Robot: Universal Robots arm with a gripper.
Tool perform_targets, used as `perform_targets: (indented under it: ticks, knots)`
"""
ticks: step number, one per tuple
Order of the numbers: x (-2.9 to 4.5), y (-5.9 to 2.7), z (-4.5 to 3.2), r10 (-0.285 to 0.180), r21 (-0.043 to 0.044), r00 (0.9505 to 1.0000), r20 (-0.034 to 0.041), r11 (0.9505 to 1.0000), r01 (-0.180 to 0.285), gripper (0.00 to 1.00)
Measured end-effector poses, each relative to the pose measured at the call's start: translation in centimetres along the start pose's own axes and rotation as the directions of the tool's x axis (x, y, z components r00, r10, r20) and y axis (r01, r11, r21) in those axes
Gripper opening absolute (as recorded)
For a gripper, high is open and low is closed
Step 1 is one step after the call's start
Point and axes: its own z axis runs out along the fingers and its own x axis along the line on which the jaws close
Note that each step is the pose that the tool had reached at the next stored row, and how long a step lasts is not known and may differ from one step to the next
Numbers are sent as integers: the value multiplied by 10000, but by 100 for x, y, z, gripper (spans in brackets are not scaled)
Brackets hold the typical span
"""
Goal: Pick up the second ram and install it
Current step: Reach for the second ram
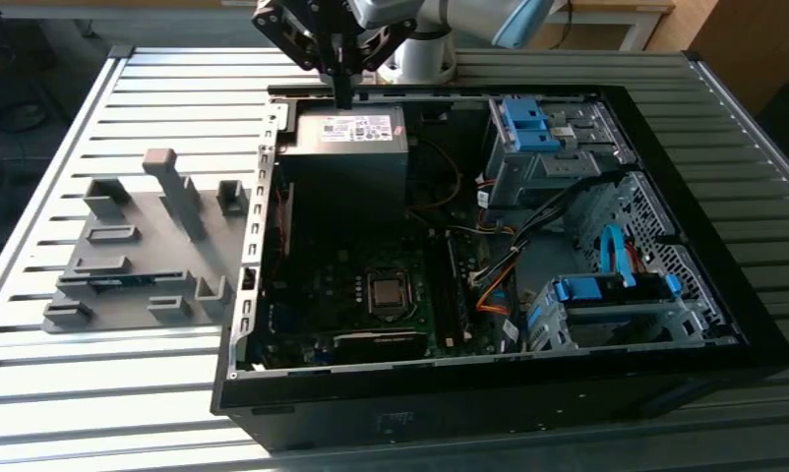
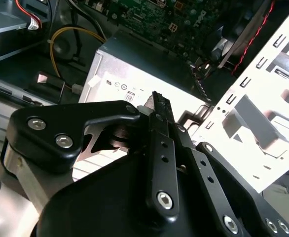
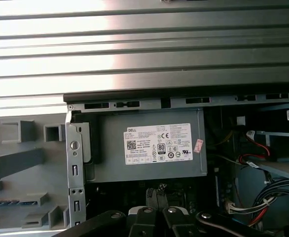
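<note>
Metal-slatted table [image 1: 106,374] carries the open black case [image 1: 500,398], whose power supply [image 1: 352,138] sits by its far wall. A grey holder [image 1: 146,246] stands beside the case, at the exterior view's left. Your end effector [image 1: 343,96] hovers over the power supply, fingers pressed together, gripping nothing. The second ram [image 1: 116,279] lies in that holder, well apart, so I judge that picking and installing both remain. Mind the case's raised side wall between them; above the holder looks open.
</note>
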Motion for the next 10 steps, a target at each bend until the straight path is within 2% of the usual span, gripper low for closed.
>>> perform_targets:
  ticks: [10]
  knots:
    - [21,-2,0,0,0,10000,0,10000,0,11]
